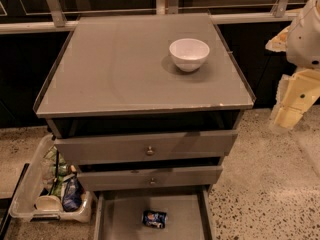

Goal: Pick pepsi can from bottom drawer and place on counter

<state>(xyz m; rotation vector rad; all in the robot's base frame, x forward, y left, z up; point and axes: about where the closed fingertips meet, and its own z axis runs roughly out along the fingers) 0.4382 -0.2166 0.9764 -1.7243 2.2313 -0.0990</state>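
The pepsi can (154, 219), small and dark blue, lies on its side on the floor of the open bottom drawer (120, 216), near the middle. The counter (120, 69) is the glossy grey cabinet top above it, with a chipped front edge. My gripper (289, 115), cream-coloured under the white arm (307, 31), hangs at the right edge of the view. It is beside the counter's right front corner, above the speckled floor, far from the can, and holds nothing.
A white bowl (189, 54) stands on the counter at the back right. Two grey drawer fronts with round knobs (149, 150) sit above the open drawer. A clear plastic bin (30, 196) with a blue snack bag (73, 194) stands on the floor at the left.
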